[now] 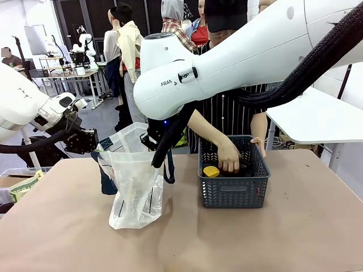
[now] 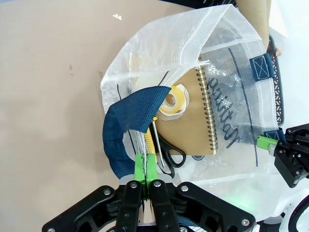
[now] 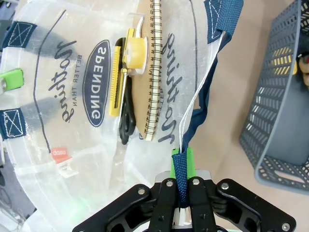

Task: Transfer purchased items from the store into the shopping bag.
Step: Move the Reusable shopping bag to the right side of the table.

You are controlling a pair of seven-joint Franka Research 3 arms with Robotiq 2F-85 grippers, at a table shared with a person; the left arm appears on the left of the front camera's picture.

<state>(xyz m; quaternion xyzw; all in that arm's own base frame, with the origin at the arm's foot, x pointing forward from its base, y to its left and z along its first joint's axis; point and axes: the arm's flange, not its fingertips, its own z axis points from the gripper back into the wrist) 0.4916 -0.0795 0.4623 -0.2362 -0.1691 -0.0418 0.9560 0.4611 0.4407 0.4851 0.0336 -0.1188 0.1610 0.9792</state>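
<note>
Holding the shopping bag point(image 1: 136, 187) upright, mouth open, on the tabletop point(image 1: 255, 238): my remote view of both arms.

(a) L hand point(image 2: 146, 162): pads pinched fully together on the bag's thin rim film, right by a navy strap point(image 2: 128, 121). In front view it's at approx. 9 o'clock of the bag mouth.

(b) R hand point(image 3: 182, 162): fingers clamped tight on the opposite strap point(image 3: 182, 176), approx. 3 o'clock of the mouth.

(c) Purchased items already in the bag:
- tan spiral notebook point(image 2: 193, 121)
- yellow tape roll point(image 2: 173, 100), lying on the notebook cover
- black-handled scissors point(image 2: 169, 152)
- yellow cutter point(image 3: 116, 82), w/ the scissors alongside the notebook's edge opposite the spiral

(d) Grey lattice basket point(image 1: 232, 190): on the tabletop at 3 o'clock of the bag, near but not touching. The person's hand point(image 1: 229, 158) reaches into it, just beside a yellow tape measure point(image 1: 211, 171) at its 9 o'clock.
</note>
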